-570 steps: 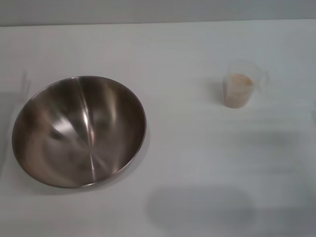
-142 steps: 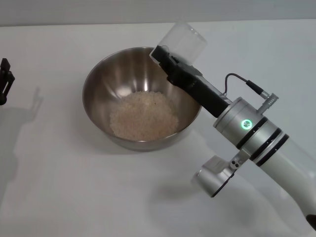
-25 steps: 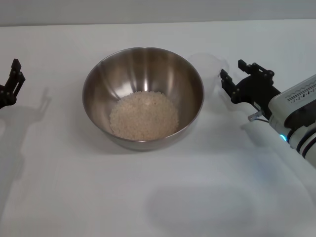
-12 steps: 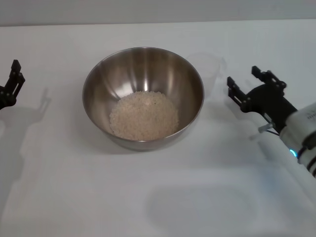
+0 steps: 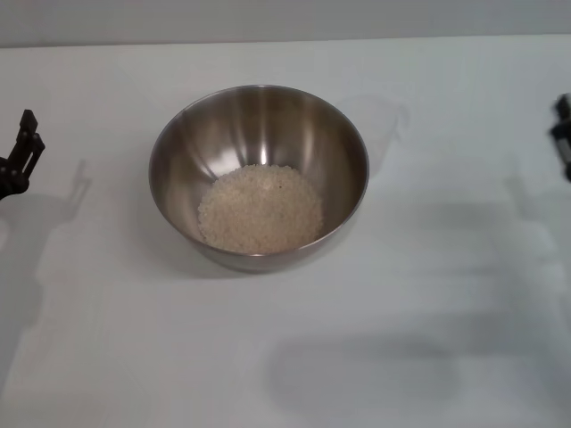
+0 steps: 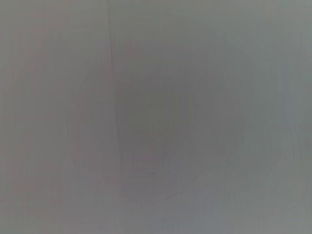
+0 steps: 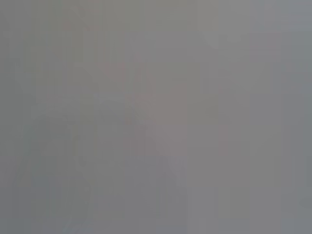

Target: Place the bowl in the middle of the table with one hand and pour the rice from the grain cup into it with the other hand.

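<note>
Fingers [image 5: 20, 147] hang left, probably clear of bowl [image 5: 178, 143].

The stainless-steel mixing bowl [image 5: 259, 174] sits upright mid-worktop [image 5: 428, 294], holding a heap of off-white rice [image 5: 260, 208] in its bottom. The clear grain cup [image 5: 379, 120] stands just beside the bowl's far right rim, looking empty.

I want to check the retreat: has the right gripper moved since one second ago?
Yes. The right gripper has moved rightward, away from the bowl and the grain cup, and only its tip shows at the head view's right edge.
</note>
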You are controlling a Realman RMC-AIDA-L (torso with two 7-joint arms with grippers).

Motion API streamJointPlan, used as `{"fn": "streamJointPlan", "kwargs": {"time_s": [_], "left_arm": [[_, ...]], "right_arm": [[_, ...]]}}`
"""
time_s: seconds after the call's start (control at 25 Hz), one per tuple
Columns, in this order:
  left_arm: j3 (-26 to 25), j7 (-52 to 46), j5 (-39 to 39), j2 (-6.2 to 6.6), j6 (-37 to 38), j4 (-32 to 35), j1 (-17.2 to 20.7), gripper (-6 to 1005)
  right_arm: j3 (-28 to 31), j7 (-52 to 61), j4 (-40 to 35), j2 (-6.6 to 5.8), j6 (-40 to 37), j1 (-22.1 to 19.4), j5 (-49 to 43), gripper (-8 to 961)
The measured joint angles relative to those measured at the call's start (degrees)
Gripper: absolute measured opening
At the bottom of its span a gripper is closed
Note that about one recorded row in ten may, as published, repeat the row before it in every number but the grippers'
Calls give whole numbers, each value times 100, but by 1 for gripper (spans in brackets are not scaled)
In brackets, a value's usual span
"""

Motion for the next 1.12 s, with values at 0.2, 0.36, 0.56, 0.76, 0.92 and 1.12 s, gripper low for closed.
{"fn": "streamJointPlan", "kwargs": {"time_s": [0.2, 0.36, 0.56, 0.76, 0.92, 1.12], "left_arm": [[0, 0, 0, 0, 0, 0, 1, 802], [-6, 0, 0, 0, -1, 0, 0, 802], [-10, 0, 0, 0, 14, 0, 0, 802], [-48, 0, -55, 0, 11, 1, 15, 802], [-3, 0, -231, 0, -44, 37, 24, 802], [0, 0, -270, 0, -42, 14, 132, 802]], "right_arm": [[97, 232, 19, -8, -454, -227, 757, 687], [64, 394, -74, -40, -495, -232, 773, 688], [-21, 355, -88, -21, -522, -237, 778, 750], [-30, 106, -79, 1, -537, -240, 781, 839], [-65, -18, -83, 1, -546, -243, 769, 836], [-78, -20, -92, 0, -729, -296, 769, 834]]}}
